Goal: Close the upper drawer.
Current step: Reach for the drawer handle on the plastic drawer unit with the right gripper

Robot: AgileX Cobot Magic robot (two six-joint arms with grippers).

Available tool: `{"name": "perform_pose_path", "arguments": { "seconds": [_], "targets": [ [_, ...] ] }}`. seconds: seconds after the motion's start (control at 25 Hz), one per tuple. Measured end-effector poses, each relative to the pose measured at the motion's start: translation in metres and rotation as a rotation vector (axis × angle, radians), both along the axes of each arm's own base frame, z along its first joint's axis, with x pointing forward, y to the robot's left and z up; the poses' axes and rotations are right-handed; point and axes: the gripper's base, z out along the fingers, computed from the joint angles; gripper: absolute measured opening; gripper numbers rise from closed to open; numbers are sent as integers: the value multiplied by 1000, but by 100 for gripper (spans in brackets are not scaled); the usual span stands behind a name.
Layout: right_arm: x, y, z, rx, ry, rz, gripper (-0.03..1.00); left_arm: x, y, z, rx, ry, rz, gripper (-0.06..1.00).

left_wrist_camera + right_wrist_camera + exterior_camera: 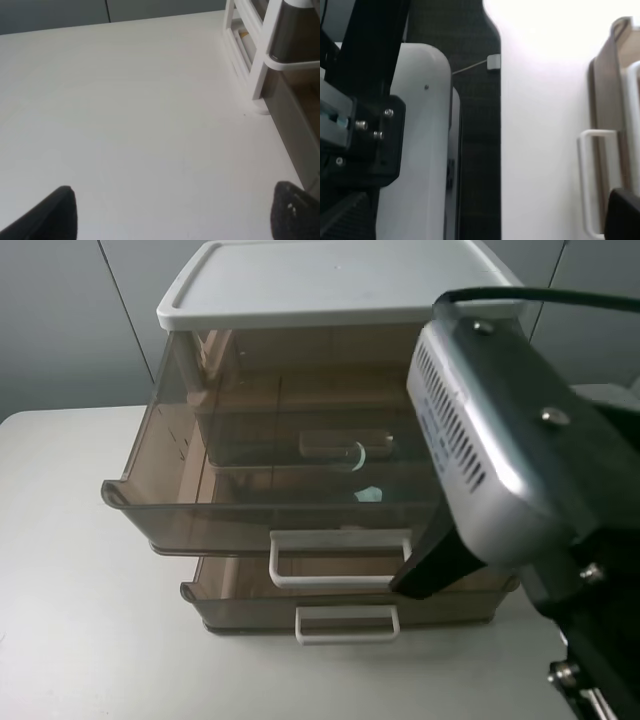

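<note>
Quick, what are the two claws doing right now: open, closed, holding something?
Left claw: open, holding nothing.
Right claw: cannot be told; only part of it shows, beside the handle of the upper drawer.

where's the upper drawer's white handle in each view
Exterior high: handle low centre, on the pulled-out upper drawer's front, above a smaller handle.
Left wrist: not in it; only the cabinet's side shows.
Right wrist: handle cut off at the right edge, by a dark fingertip.
Shared landmark: the white table.
</note>
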Motion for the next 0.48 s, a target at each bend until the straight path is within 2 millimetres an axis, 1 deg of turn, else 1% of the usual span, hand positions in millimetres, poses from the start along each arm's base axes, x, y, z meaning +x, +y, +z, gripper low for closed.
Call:
{"name": "perform_pose_path", "arguments": {
  "seconds": [0.2, 0.48],
  "targets": [
    [1, 5, -18, -44, 20, -1, 70, 0, 0, 0, 0, 0, 0, 74],
    [7, 12, -27, -69, -8, 23, 70, 0, 0, 0, 0, 0, 0, 74]
  ]
}}
